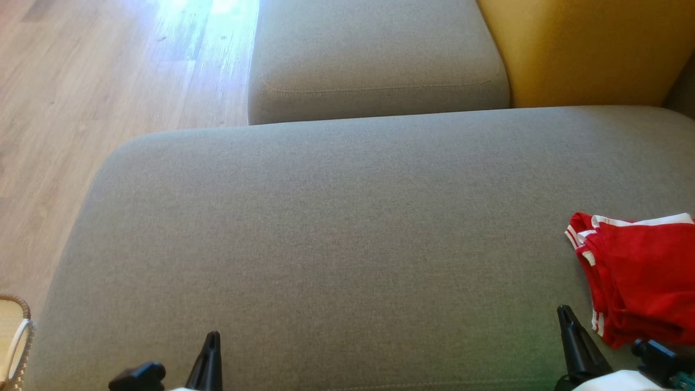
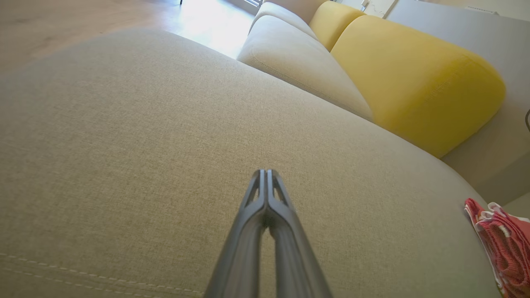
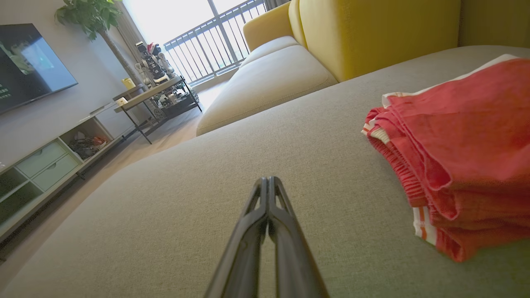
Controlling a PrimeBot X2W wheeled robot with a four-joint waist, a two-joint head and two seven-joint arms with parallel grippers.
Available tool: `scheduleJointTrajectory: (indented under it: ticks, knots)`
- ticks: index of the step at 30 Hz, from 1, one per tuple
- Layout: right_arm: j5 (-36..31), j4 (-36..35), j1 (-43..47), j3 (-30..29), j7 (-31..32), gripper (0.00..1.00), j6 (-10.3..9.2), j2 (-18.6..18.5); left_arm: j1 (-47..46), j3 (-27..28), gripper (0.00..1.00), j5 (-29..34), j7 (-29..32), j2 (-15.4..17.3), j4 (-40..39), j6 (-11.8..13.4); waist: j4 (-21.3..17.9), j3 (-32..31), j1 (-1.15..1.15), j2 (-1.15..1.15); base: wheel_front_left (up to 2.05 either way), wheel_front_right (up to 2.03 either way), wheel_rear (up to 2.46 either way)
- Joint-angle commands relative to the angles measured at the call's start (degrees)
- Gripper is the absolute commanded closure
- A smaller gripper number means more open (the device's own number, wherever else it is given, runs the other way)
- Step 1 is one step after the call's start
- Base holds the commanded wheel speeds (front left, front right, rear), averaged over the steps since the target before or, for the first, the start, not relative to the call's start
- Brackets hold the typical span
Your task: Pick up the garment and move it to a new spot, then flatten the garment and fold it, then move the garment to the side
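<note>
Over the near edge of the wide grey fabric sofa cushion (image 1: pixel 347 217), the left jaws and the right jaws are each pressed together, gripping nothing. Near the right jaws, by the cushion's right edge, lies the folded red garment with white stripes (image 1: pixel 640 271). At the far right corner stands a yellow upholstered backrest (image 1: pixel 586 49).

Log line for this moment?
stage: garment folded, set aside | garment: right end of sofa seat | left gripper: shut, empty | right gripper: shut, empty
</note>
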Motion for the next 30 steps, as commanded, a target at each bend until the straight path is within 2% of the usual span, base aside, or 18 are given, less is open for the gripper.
scheduleJointTrajectory:
  ticks: [1,30]
  knots:
    - [2.4,-1.7,-3.1,-0.1,0.6,1.0,-0.01,-0.3,-3.4,1.5,1.0,-2.2,0.4,0.7,-1.5,-0.6,0.0,0.2,0.0,0.0,0.0,0.0,0.0]
    - [22.5,-0.6,-7.4,-0.3,5.2,1.0,-0.02,-0.4,-8.1,5.9,1.0,-20.9,4.6,0.9,-0.2,-3.4,-0.6,2.4,0.0,0.0,0.0,0.0,0.0]
